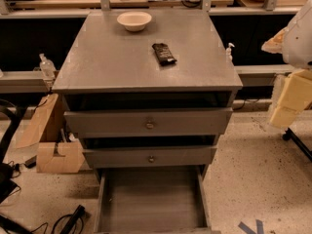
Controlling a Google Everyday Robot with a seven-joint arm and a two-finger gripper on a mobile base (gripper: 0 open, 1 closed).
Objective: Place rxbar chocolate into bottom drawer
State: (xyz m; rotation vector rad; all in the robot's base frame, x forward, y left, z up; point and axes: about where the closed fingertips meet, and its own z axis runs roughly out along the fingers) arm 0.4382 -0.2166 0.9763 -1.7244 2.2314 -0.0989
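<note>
The rxbar chocolate (164,53), a small black-wrapped bar, lies flat on the grey cabinet top (112,62), right of centre. The bottom drawer (151,199) is pulled out, and its flat grey floor is bare. My gripper (288,100), with cream-coloured blocks under a white arm, hangs at the far right edge of the camera view. It is to the right of the cabinet, higher than the cabinet top, well apart from the bar and holding nothing I can see.
A cream bowl (134,20) sits at the back of the cabinet top. Two upper drawers with round knobs (149,125) stand slightly out. Cardboard pieces (58,155) and cables lie on the floor at left. A black stand leg (298,143) is at right.
</note>
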